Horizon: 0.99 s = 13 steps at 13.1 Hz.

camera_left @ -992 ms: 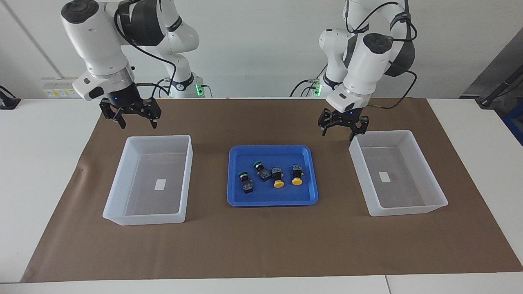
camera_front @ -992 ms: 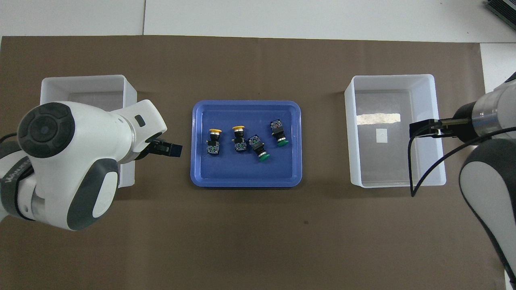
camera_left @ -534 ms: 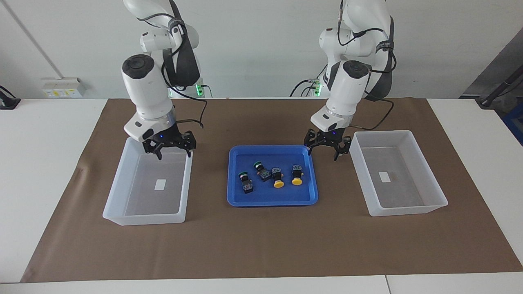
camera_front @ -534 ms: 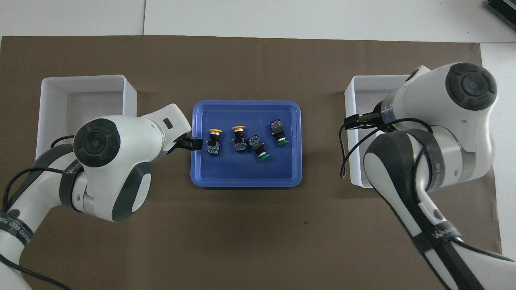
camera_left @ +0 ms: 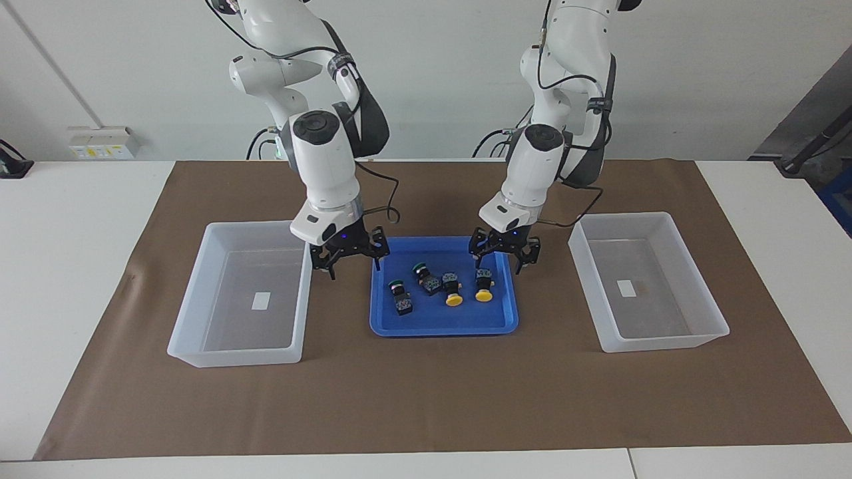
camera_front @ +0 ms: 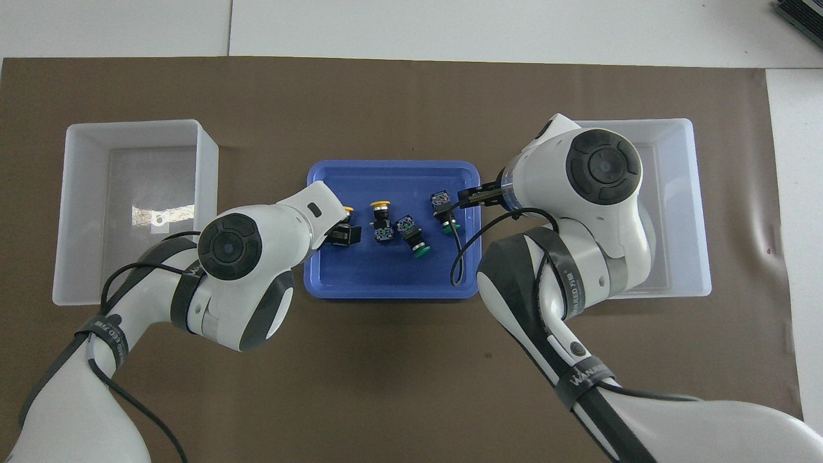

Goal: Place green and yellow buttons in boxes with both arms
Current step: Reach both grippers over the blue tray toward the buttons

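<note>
Two green buttons point(camera_left: 398, 295) point(camera_left: 425, 277) and two yellow buttons point(camera_left: 453, 290) point(camera_left: 484, 285) lie on their sides in the blue tray point(camera_left: 442, 324). In the overhead view the green ones point(camera_front: 414, 238) point(camera_front: 445, 212) and one yellow button point(camera_front: 380, 222) show; the left arm's wrist covers most of the second yellow one. My left gripper point(camera_left: 503, 259) hangs open over the tray's left side, just above a yellow button. My right gripper point(camera_left: 353, 265) hangs open over the gap between the tray and a box point(camera_left: 200, 286). Nothing is held. Both boxes point(camera_left: 692, 286) hold nothing.
A brown mat point(camera_left: 426, 399) covers the table's middle, with white tabletop around it. The tray sits between the two boxes point(camera_front: 77, 212) point(camera_front: 697, 193). In the overhead view the right arm covers part of the box at its end of the table.
Both arms have swung inward and lowered from beside the boxes toward the tray. Both grippers stayed open. The buttons have not moved.
</note>
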Each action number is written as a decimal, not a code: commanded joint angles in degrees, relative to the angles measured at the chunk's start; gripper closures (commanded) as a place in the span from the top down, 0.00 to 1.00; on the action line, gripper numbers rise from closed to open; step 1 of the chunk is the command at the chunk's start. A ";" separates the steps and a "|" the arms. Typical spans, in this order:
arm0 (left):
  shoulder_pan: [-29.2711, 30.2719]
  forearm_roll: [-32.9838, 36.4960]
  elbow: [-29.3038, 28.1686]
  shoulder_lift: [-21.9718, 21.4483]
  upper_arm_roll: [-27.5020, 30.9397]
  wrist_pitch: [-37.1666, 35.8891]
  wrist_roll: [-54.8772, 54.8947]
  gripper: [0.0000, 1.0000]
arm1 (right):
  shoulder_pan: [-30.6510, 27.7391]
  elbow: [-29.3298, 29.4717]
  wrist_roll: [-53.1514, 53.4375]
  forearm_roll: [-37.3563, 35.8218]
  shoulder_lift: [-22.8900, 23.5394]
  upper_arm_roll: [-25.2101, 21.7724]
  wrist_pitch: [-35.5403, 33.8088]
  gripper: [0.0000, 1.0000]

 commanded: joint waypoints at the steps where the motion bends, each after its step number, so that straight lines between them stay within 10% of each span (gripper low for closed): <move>1: -1.71 -0.54 0.80 3.21 0.81 4.01 -3.33 1.00 | 1.13 1.98 -0.24 1.29 4.18 -0.09 2.90 1.00; 4: -2.94 -0.62 0.81 4.45 0.81 5.34 -5.81 0.93 | 1.56 2.07 -0.42 1.64 6.90 2.63 6.84 1.00; 10: -3.65 -0.54 0.10 4.01 0.98 4.03 -5.89 0.23 | 2.45 1.72 -7.35 0.76 10.69 3.25 9.32 0.95; 13: -3.12 -0.54 0.45 1.13 1.25 0.52 -5.90 0.08 | 2.71 0.23 -9.56 0.67 11.39 3.25 11.50 0.93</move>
